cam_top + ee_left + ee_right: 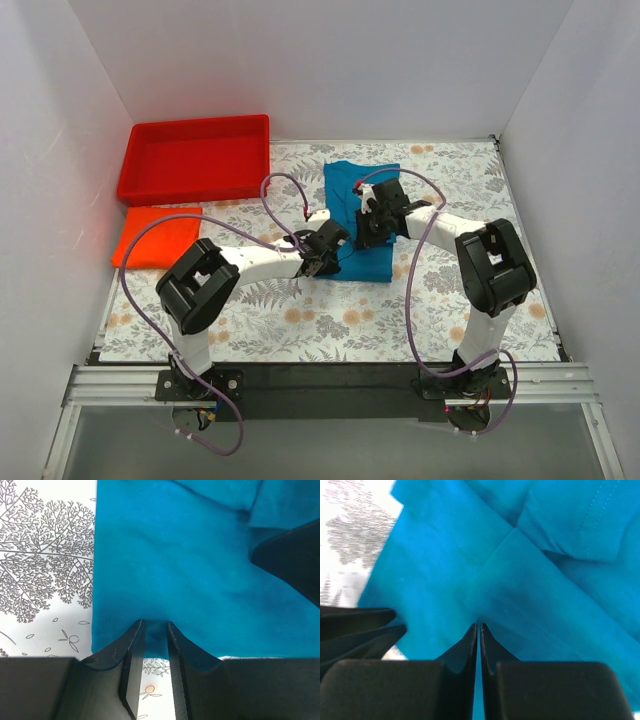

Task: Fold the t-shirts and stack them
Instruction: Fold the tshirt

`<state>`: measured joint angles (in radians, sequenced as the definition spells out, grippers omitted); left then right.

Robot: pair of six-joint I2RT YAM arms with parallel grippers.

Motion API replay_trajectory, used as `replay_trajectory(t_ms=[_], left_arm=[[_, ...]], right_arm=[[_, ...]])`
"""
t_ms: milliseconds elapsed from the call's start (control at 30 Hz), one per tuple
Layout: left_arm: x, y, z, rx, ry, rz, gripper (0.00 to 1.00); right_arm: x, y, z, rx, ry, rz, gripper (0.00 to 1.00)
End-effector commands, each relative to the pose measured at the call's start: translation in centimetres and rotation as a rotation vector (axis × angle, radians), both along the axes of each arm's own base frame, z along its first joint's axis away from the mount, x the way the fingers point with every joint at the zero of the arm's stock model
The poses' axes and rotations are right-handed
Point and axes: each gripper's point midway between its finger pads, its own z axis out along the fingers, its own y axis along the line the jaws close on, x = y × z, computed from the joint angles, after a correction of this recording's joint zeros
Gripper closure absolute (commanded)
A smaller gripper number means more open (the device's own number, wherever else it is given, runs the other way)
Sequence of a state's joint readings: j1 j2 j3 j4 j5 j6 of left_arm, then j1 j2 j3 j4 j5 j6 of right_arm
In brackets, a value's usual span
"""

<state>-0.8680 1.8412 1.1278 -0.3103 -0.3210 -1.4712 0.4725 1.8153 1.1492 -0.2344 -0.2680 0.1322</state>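
Both arms working the teal shirt (350,185), mid-surface (480,190)
left gripper (156,627) partly open over the shirt's near edge, right gripper (478,626) clamped on a fold nearer its middle. Shirt lies flat, partly folded. The orange shirt (157,237) sits folded at far left, just beside the red tray (195,125).

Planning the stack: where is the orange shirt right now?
In the top view, the orange shirt lies flat at the left, beside the near edge of the red tray.
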Motion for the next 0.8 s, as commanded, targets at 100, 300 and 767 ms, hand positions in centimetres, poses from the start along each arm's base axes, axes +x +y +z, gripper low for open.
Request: replay_trajectory(t_ms=[100, 300, 767], left_arm=[[-1.9, 0.6, -2.4, 0.024, 0.057, -0.010, 0.77], [-3.8, 1.3, -3.2, 0.022, 0.096, -0.014, 0.77], [-4.8, 1.2, 1.8, -0.135, 0.036, 0.037, 0.73]], right_arm=[[6.1, -1.3, 0.4, -0.099, -0.169, -0.072, 0.87], [16.0, -6.3, 5.3, -0.166, -0.375, -0.349, 0.81], [1.3, -2.0, 8.3, 0.399, -0.146, -0.097, 0.74]])
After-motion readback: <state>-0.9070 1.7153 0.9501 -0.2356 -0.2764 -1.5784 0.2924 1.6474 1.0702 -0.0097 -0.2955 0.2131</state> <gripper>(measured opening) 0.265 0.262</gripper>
